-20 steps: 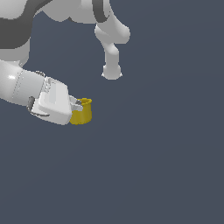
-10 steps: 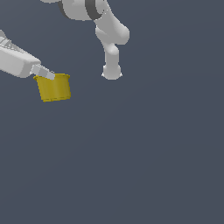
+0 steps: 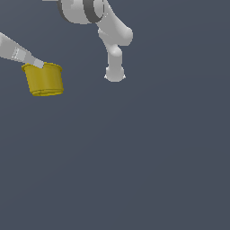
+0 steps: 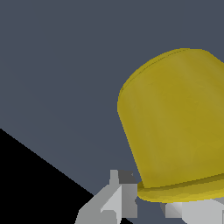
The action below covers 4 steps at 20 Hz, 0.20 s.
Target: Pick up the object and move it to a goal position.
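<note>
The object, a mustard-yellow cup [image 3: 44,79], hangs upright at the exterior view's left, its rim pinched by my gripper [image 3: 37,64]. Only the fingertips and a short length of the fingers show there; the hand runs off the frame's left edge. In the wrist view the cup [image 4: 175,127] fills much of the frame, its base pointing away from the camera and its thin rim held at my gripper [image 4: 151,199]. A grey finger [image 4: 120,192] presses on the rim from outside. The gripper is shut on the cup's wall.
The arm's grey-white base and links [image 3: 114,42] stand at the back, right of the cup. A flat dark grey floor [image 3: 134,157] spreads under everything. A black area [image 4: 30,188] marks the floor's edge in the wrist view.
The cup has gone up and toward the exterior view's left with the gripper, and stayed upright. Over the last half second it clearly shifted. The hand has moved out of frame.
</note>
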Tool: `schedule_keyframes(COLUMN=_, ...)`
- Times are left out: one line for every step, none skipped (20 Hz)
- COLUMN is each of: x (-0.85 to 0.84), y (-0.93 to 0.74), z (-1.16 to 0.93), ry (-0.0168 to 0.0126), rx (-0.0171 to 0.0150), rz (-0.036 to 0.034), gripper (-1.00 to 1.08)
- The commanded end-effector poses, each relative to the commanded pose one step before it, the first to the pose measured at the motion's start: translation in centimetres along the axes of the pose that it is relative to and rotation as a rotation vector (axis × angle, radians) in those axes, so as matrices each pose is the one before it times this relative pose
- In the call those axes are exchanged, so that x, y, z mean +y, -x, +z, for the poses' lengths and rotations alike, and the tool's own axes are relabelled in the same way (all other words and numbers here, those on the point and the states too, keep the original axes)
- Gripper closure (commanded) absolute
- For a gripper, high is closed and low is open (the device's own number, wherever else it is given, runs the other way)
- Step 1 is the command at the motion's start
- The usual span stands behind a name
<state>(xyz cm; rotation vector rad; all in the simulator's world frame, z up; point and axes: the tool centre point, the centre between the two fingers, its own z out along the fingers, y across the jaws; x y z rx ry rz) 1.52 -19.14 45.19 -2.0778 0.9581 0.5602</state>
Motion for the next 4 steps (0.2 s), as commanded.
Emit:
schedule_keyframes(x=-0.080, y=0.204, z=-0.273, ry=-0.00164, rx=0.00088, rz=-0.00637, gripper=1.08)
schedule_keyframes(x=-0.003, y=0.017, z=-0.035, ry=-0.00037, rx=-0.00007, rz=-0.00058, gripper=1.08)
schedule_keyframes(x=-0.007, y=-0.007, z=-0.006, ry=0.00000, rx=0.00000, rz=0.00000, gripper=1.08)
schedule_keyframes(x=-0.003, y=-0.002, z=-0.001, ry=0.00000, rx=0.00000, rz=0.00000, gripper=1.08)
